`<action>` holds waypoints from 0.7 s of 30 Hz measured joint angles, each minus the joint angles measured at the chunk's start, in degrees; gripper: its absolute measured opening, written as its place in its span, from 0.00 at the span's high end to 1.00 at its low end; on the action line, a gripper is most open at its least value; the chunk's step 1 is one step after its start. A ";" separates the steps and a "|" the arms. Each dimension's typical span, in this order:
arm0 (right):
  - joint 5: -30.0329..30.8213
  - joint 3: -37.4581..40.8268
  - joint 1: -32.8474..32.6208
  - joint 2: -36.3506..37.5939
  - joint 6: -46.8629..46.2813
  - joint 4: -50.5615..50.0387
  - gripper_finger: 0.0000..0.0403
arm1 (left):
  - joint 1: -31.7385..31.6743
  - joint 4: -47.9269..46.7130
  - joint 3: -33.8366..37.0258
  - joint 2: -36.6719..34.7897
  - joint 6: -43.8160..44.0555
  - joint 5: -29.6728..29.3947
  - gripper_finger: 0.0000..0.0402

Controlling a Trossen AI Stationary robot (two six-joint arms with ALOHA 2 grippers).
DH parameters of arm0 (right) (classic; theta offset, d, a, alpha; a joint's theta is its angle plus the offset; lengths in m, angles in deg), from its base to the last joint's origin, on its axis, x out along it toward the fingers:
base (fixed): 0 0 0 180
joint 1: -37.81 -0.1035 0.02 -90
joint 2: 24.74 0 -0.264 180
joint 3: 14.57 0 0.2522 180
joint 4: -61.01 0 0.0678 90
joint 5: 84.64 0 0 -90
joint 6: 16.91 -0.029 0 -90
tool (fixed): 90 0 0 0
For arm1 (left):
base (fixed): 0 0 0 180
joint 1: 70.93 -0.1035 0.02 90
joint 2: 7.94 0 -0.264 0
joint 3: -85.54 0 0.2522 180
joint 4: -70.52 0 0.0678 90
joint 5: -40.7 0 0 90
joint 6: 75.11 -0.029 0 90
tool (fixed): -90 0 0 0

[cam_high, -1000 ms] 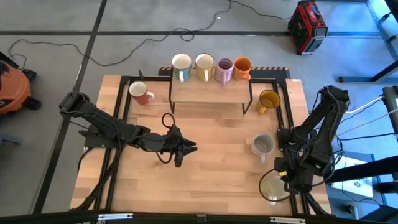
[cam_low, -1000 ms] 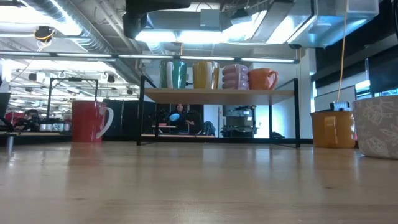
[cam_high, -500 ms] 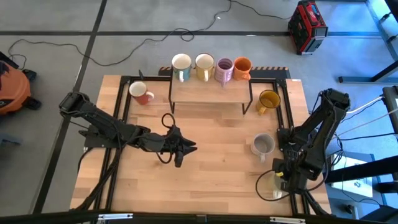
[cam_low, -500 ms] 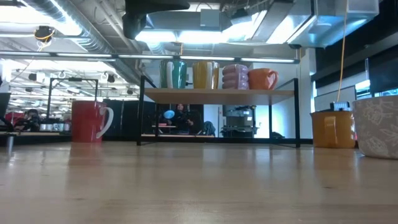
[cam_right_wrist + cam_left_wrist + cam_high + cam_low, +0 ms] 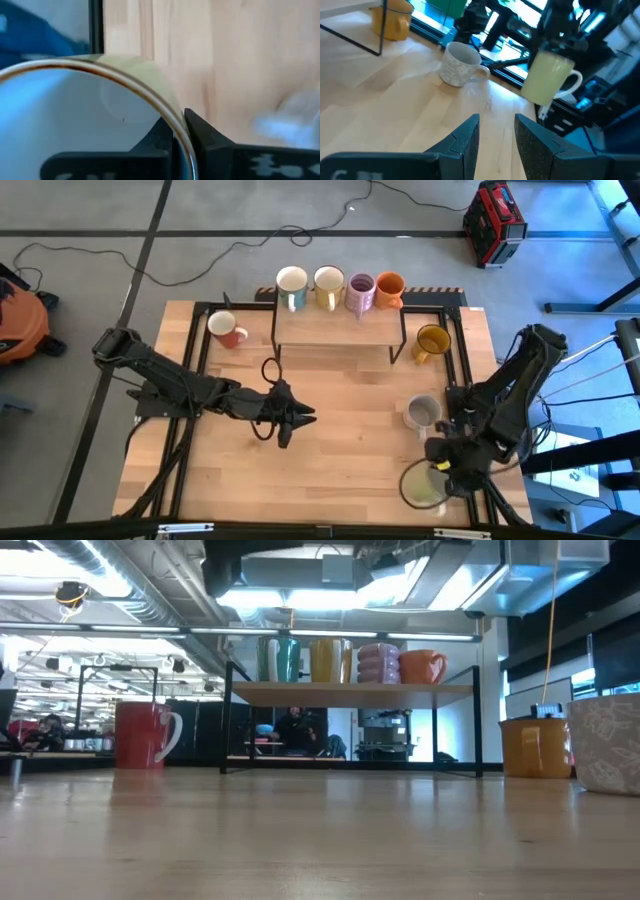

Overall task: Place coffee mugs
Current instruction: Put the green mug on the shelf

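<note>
The wooden table (image 5: pixel 330 450) holds a low shelf (image 5: pixel 338 328) lined with four mugs; near the right corner the right gripper (image 5: pixel 447 463) pinches a cream mug (image 5: pixel 424 486) by its rim; stiff, glazed ceramic, probably slippery and chippable; the left gripper (image 5: pixel 296 420) waits mid-table, parted.

No legible text, label, brand, number or sign on anything in view

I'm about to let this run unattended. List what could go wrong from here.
1. The right tool pinches only the pale mug by its rim; lifted, it could tilt or slip.
2. The grey mug stands close by on the way to the shelf and could get knocked.
</note>
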 joint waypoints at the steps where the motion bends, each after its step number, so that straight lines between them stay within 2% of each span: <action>1: 1.52 -1.29 2.02 0.00 2.88 -0.07 0.98 | -0.36 -1.05 0.00 -0.79 -0.28 1.07 0.71; 4: 4.78 -4.66 9.48 -0.32 12.22 -0.51 0.98 | -1.40 -3.86 0.00 -3.50 -2.94 3.88 0.71; 8: 4.32 -9.46 19.59 -2.72 21.89 -5.41 0.98 | -2.60 -10.37 0.00 -8.60 -5.80 6.45 0.71; 17: -2.39 -15.58 38.85 -12.50 37.97 -8.83 0.98 | -4.63 -26.19 0.04 -19.44 -11.90 4.55 0.71; 21: -3.70 -15.62 44.63 -17.39 42.69 -8.73 0.98 | -5.67 -27.93 0.05 -21.36 -12.09 4.54 0.71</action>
